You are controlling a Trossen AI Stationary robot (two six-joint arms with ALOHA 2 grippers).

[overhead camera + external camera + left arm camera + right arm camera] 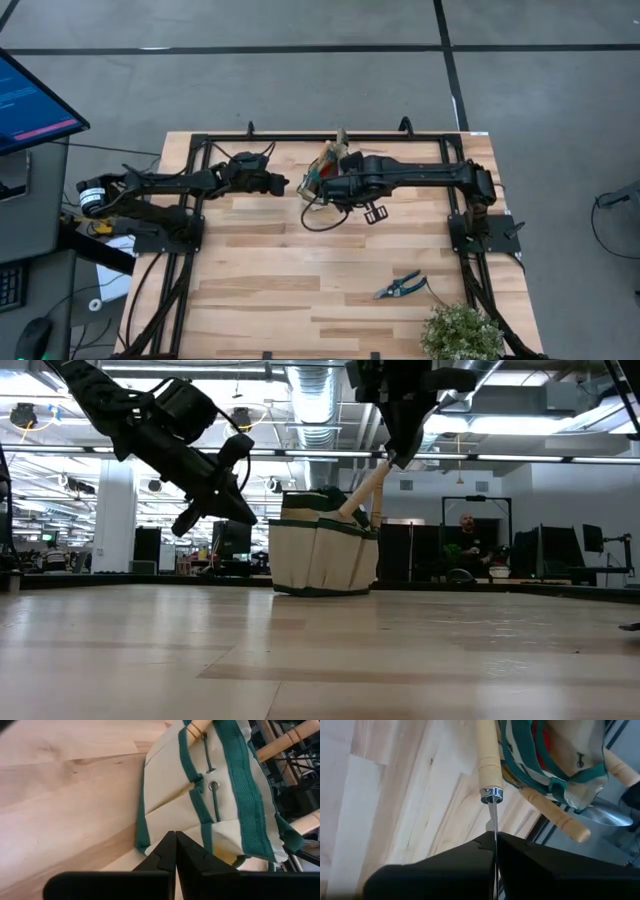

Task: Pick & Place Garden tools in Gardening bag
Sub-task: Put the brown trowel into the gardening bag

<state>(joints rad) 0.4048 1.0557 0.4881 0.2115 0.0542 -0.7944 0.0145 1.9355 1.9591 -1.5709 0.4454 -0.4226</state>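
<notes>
Both grippers pinched — right gripper (495,842) clamps a trowel (489,755) above the bag (322,555), left gripper (175,851) empty.

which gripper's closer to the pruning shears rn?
Right. The right gripper is over the bag at the table's far side, holding a trowel; the pruning shears lie on its side. The left gripper is farther off.

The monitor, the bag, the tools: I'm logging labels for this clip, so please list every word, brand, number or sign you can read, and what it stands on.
None can be read.
Monitor, at the high view's left edge: lines of text on a blue screen, too small to read.
Gardening bag: plain canvas, green trim, no label in view.
Wooden tool handle by the right pincer: no marking.
Pruning shears: no readable brand.
</notes>
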